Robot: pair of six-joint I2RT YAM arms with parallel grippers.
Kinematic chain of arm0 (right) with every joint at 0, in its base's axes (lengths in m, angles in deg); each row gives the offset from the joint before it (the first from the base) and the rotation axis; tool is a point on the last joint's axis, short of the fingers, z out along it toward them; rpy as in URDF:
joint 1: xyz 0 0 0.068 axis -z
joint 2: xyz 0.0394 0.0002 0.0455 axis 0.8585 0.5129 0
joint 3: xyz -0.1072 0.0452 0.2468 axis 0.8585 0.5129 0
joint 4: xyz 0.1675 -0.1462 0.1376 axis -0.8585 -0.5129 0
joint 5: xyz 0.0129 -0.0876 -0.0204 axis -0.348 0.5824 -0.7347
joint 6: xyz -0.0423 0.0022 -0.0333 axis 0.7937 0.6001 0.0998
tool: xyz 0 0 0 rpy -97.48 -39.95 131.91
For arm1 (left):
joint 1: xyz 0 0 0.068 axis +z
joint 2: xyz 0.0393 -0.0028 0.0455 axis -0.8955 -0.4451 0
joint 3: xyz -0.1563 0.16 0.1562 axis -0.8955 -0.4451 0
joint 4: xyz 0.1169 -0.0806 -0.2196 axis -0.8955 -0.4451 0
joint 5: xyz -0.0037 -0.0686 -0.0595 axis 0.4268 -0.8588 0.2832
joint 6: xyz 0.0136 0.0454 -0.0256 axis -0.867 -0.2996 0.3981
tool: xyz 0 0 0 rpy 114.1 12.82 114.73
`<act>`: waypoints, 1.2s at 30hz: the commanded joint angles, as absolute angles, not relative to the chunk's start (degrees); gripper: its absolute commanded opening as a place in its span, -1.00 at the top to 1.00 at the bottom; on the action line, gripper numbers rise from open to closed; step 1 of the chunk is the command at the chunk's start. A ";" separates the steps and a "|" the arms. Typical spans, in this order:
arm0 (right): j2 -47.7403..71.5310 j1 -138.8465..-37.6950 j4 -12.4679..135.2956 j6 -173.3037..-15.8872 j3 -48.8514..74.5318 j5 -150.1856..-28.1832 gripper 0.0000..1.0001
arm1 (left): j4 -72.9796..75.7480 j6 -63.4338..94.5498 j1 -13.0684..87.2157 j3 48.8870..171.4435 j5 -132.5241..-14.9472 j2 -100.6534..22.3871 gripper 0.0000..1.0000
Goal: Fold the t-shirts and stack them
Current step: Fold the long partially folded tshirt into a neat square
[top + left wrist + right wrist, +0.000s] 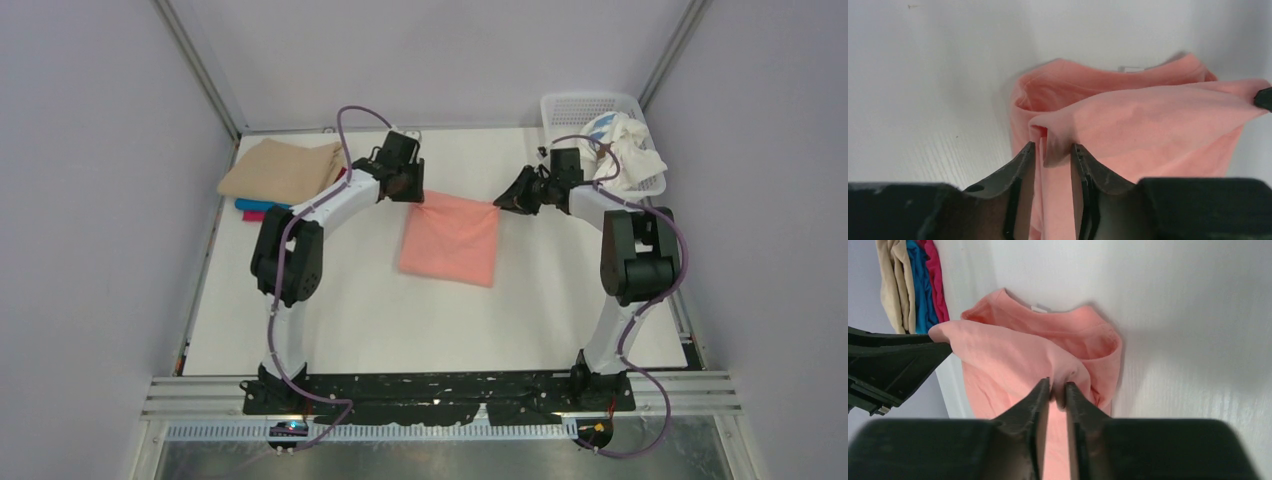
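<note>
The salmon-pink t-shirt (450, 240) lies partly folded mid-table, its far edge lifted and stretched between both grippers. My left gripper (415, 195) is opening at the shirt's far left corner; in the left wrist view (1053, 147) a fold of the pink cloth (1148, 120) sits between the fingers. My right gripper (500, 203) is starting to open at the far right corner; in the right wrist view (1058, 384) the cloth (1008, 360) is between the fingertips. The tan shirt (280, 170) lies folded at the far left on top of the bright blue (248, 205) and magenta (256, 215) ones.
A white mesh basket (560, 105) with a crumpled white cloth (625, 145) stands at the far right corner. The stack also shows in the right wrist view: tan (890, 285), blue (918, 285), magenta (935, 280). Grey walls enclose the table.
</note>
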State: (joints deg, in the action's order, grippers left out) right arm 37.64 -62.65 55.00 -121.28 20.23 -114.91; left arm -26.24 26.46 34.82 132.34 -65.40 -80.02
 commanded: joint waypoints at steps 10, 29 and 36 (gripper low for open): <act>29.72 -63.92 53.01 -117.08 17.52 -103.00 -0.92 | -24.66 29.96 35.72 132.24 -69.94 -71.94 -0.96; 40.44 -66.95 75.57 -133.91 21.01 -113.45 -0.90 | -23.52 33.78 35.54 140.43 -78.76 -87.16 -0.99; 48.11 -66.96 73.22 -133.06 17.69 -113.53 -0.90 | -33.68 35.93 36.54 145.16 -77.33 -92.85 -0.99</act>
State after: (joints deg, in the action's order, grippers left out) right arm 46.19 -66.80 71.86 -133.14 20.36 -113.68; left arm -27.26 34.04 35.59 143.71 -79.15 -92.83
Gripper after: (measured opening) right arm 0.950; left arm 0.994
